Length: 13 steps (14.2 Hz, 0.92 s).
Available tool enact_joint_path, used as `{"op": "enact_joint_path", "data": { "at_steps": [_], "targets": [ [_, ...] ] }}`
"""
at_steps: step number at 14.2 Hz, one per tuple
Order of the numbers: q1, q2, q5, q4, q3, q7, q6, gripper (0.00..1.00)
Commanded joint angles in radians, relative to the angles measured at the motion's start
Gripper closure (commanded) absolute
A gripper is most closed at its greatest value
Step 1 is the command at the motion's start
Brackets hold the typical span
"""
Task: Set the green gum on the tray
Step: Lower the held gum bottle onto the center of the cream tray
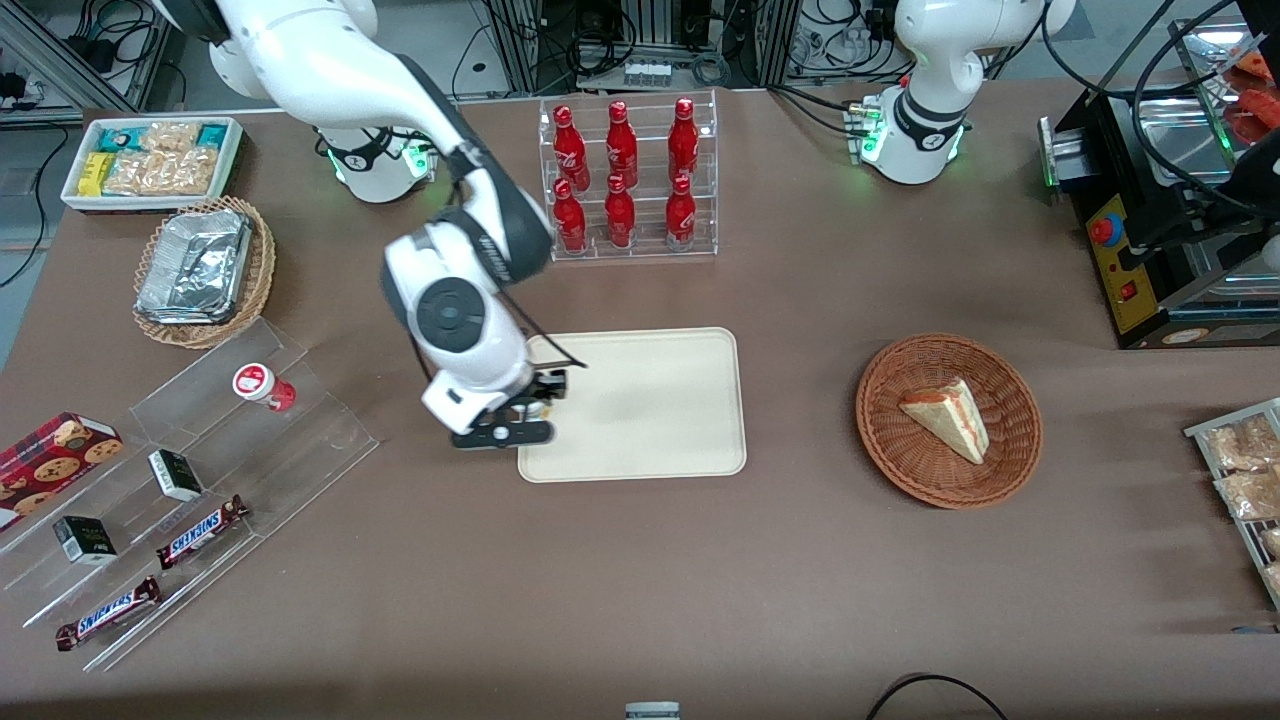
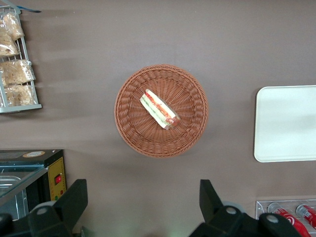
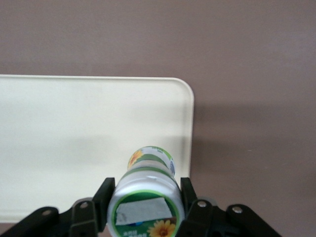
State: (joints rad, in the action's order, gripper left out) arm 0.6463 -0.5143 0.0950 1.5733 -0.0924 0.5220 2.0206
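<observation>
The green gum (image 3: 146, 197) has a white lid with green ring and sunflower print. The tray (image 1: 660, 400) is plain cream. The black end effector (image 3: 144, 202) grips it; the table (image 1: 700, 560) is brown.

Even, bright overhead light fills all three views, and the brown table (image 1: 700, 560) shows only soft, faint shadows beside the basket (image 1: 1010, 470) and under the working arm. The foil trays (image 1: 195, 265) and the metal oven (image 1: 1190, 130) throw small glints, while the cream tray (image 3: 74, 123) reads slightly washed out. In the right wrist view the gripper (image 3: 144, 207) and the gum bottle (image 3: 145, 202) it clasps look soft, being close to the lens.
</observation>
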Motion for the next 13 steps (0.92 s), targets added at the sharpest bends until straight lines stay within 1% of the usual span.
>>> {"op": "enact_joint_path", "data": {
  "at_steps": [1,3,8,12,13],
  "targets": [
    [0.041,-0.116,0.015,-0.145,-0.010,0.105,-0.014,1.00],
    [0.068,-0.157,0.017,-0.165,-0.009,0.176,0.036,1.00],
    [0.099,-0.220,0.031,-0.167,0.008,0.239,0.144,1.00],
    [0.118,-0.248,0.032,-0.167,0.011,0.266,0.174,1.00],
    [0.118,-0.250,0.043,-0.165,0.011,0.265,0.174,1.00]
  ]
}}
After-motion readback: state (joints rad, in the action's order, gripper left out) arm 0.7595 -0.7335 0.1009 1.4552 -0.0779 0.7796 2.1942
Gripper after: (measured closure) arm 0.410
